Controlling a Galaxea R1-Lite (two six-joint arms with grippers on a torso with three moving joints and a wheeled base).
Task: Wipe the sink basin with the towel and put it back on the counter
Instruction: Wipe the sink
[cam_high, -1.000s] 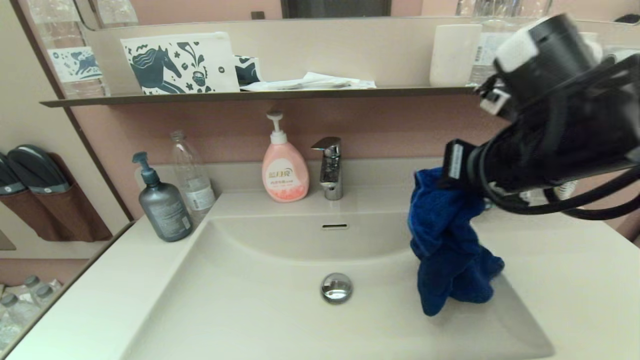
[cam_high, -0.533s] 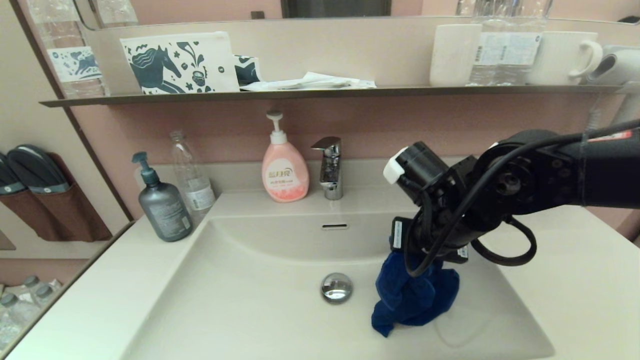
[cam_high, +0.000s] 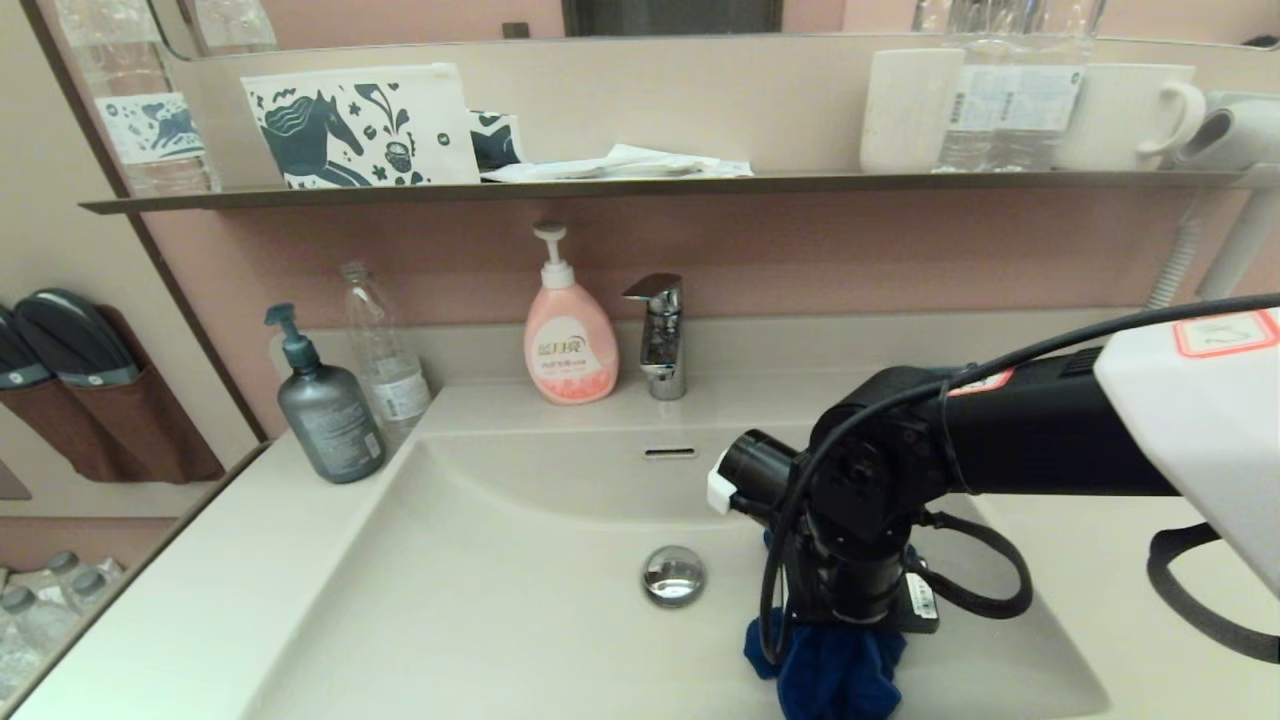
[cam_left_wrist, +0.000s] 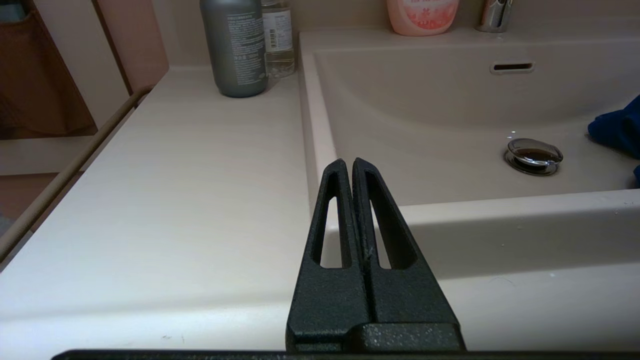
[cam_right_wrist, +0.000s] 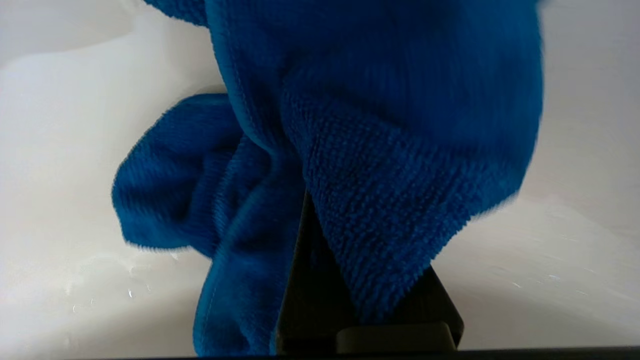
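Royal-blue terry fills most of my right wrist view: the towel (cam_right_wrist: 380, 150) is bunched and draped over my right gripper (cam_right_wrist: 320, 280), whose dark fingers are closed on its folds, with only their base showing beneath the cloth. From the head camera, my right arm reaches in from the right and bends down into the sink basin (cam_high: 480, 600), and the towel (cam_high: 830, 675) hangs from the gripper as a crumpled wad low in the basin's front right part. It sits to the right of the round chrome drain plug (cam_high: 673, 575) and nearer to me, apart from it. Whether the cloth presses on the basin floor I cannot tell for certain, though it lies right against the off-white surface in the wrist view.

My left gripper (cam_left_wrist: 350, 170) hovers over the front rim of the counter (cam_left_wrist: 175, 175) at the basin's left corner, its two black fingers pressed together with nothing between them.

On the counter's back left corner stand a grey pump bottle (cam_high: 325, 405) and a clear plastic bottle (cam_high: 385, 350), side by side. A pink soap dispenser (cam_high: 568, 330) stands just left of the chrome faucet (cam_high: 660, 335), behind the overflow slot (cam_high: 669, 453).
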